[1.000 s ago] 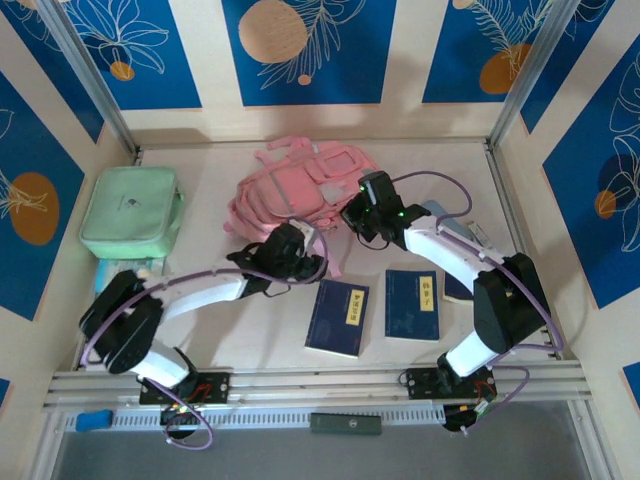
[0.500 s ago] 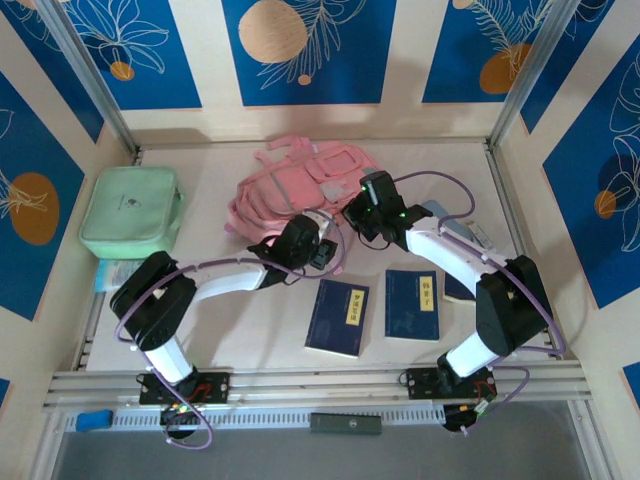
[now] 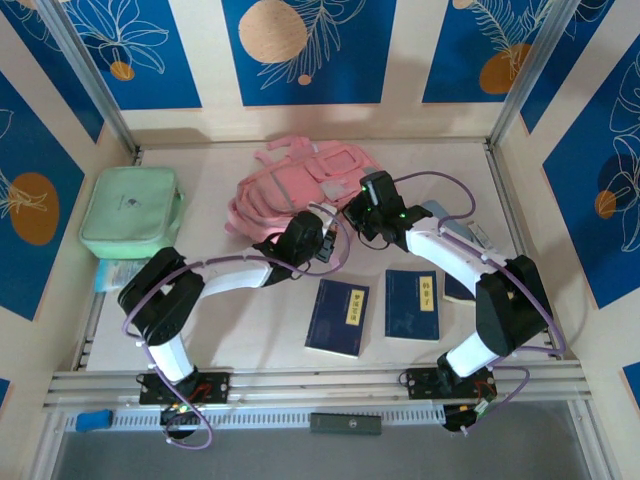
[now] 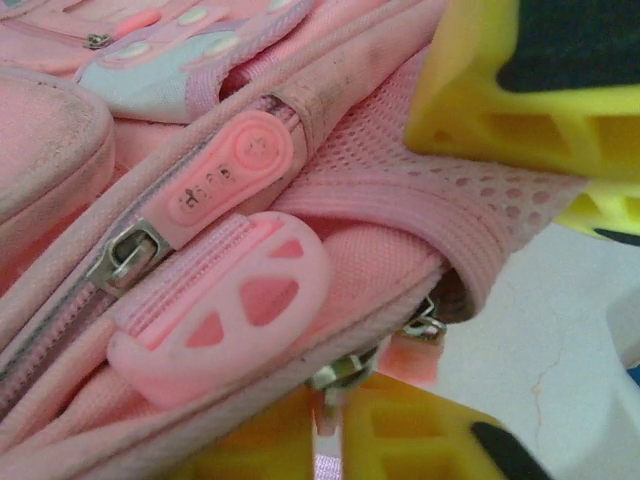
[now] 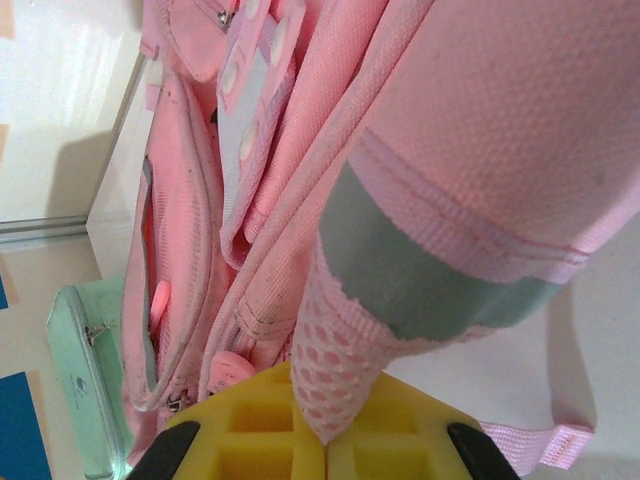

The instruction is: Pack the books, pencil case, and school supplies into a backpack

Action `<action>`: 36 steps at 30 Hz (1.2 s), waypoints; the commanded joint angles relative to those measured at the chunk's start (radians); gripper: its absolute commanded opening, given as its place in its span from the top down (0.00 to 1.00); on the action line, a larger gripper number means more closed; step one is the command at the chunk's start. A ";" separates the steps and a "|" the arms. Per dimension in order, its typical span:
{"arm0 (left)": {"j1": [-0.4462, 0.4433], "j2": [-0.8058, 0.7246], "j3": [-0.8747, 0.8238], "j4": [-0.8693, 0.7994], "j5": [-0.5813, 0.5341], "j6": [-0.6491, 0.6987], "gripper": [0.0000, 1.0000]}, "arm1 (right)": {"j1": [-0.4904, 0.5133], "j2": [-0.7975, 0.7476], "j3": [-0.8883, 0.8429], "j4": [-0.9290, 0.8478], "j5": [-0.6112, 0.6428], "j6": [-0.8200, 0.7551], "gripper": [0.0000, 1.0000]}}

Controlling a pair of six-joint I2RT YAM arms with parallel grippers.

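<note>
The left book point(image 3: 337, 317) and the right book point(image 3: 412, 304) lie flat on the table point(image 3: 250, 340), nearer the arm bases than either pincer; each cover bears a yellow label with dark characters too small to read; in the left wrist view a pink zip pull point(image 4: 225, 185) carries a row of small raised marks that I cannot make out; the green bag point(image 3: 130, 210) has a faint mark on its lid, also unreadable

The left pincer point(image 3: 320, 236) is pressed together on the backpack point(image 3: 300, 185) at the edge nearest the books; from its wrist the yellow fingers point(image 4: 500, 90) sit on either side of a small zip pull at the pack's edge, with the marked zip pull and a rounded pink tab point(image 4: 225, 300) just to their left

The right pincer point(image 3: 358, 208) is also closed on the backpack, just right of the left pincer; its wrist view shows the yellow fingers point(image 5: 260, 440) meeting on a strip of pink mesh point(image 5: 325, 380) below a grey band; the green bag lies far to the left beyond the pack

The pencil case point(image 3: 440, 214) lies to the right of the right pincer, largely hidden under that arm
</note>
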 commanded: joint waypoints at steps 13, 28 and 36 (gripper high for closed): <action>0.053 -0.202 -0.086 -0.094 0.103 0.021 1.00 | -0.113 -0.046 0.006 0.030 -0.184 -0.031 1.00; 0.104 -0.294 -0.122 -0.278 0.266 0.019 1.00 | -0.158 0.126 0.170 -0.066 -0.279 -0.142 0.93; 0.105 -0.230 -0.067 -0.251 0.265 -0.055 1.00 | -0.188 -0.002 0.064 -0.160 -0.332 -0.219 0.38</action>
